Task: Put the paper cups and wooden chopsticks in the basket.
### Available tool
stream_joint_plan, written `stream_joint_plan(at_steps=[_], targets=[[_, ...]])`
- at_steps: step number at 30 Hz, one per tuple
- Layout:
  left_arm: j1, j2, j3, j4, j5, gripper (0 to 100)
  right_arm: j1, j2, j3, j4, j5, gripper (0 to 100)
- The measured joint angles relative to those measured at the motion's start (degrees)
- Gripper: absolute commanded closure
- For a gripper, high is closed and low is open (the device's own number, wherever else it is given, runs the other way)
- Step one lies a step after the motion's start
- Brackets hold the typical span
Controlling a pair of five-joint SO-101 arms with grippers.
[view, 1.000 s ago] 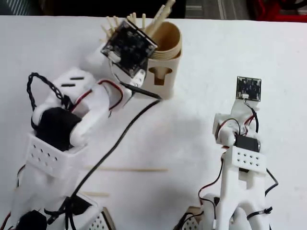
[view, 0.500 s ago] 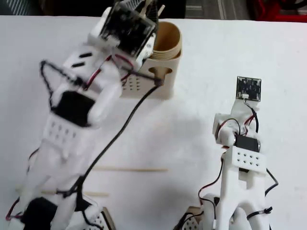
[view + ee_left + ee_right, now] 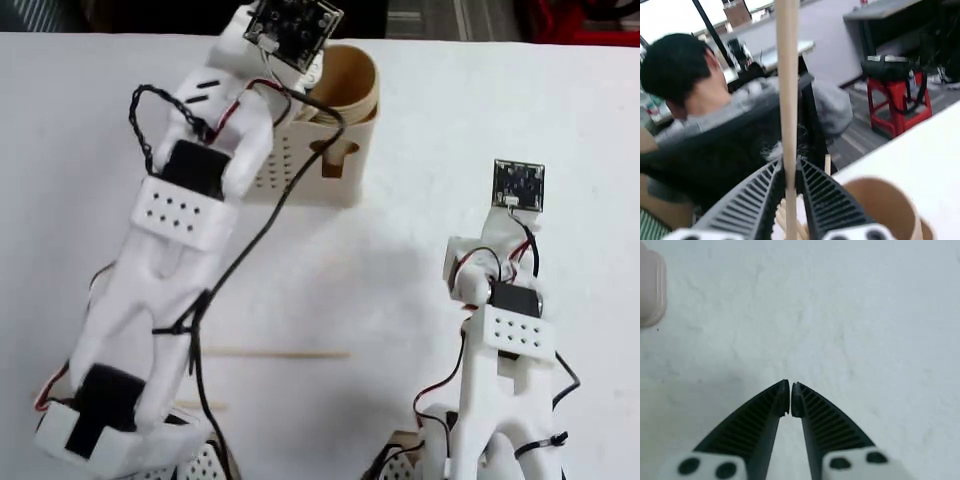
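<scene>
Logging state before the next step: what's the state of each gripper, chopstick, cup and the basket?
left gripper: shut on held chopstick, over the basket.
held chopstick: upright, clamped.
right gripper: shut, empty, above the table.
basket: upright, paper cup inside.
paper cup: upright, mouth up.
loose chopstick: flat on table, outside basket.
second loose chopstick: flat on table, partly under an arm.
</scene>
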Motion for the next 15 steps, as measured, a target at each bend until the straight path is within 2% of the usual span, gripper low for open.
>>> stream_joint_plan(at_steps=[5,10,15], targets=[[-2.46,3.08,0.0,4.84,4.4,97,0.0,0.0,0.0,0.0,0.0,97.4],[-3.69,4.48,0.0,9.23,5.89,83,0.0,0.0,0.0,0.0,0.0,97.4],[-3.87,4.48,-1.93,17.85,6.24,82,0.0,0.0,0.0,0.0,0.0,97.4]])
